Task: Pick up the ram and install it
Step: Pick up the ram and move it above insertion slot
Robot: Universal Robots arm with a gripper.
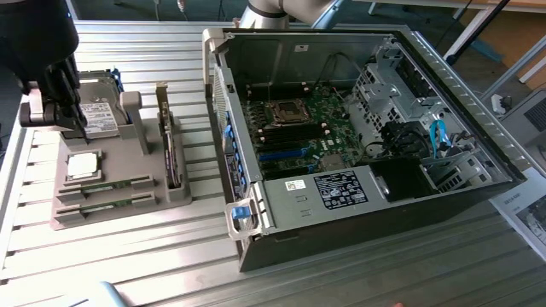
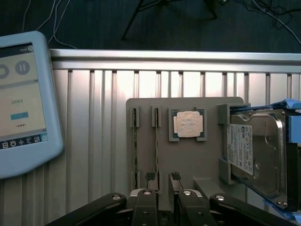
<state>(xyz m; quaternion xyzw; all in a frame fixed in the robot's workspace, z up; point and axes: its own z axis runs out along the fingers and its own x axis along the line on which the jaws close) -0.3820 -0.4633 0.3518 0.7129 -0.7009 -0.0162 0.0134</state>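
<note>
Spread fingers [image 2: 150, 180] by ram [image 2: 155, 146], processor [image 2: 189, 124] beside

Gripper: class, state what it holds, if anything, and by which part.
Nothing is held: the gripper is open, above the grey plastic holder with the thin green ram sticks.

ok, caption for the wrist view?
Open jaws over the parts tray near a slotted ram stick; processor and hard drive alongside.

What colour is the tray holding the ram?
Grey. The tray shows best in the wrist view, with the ram slotted in it.
</note>
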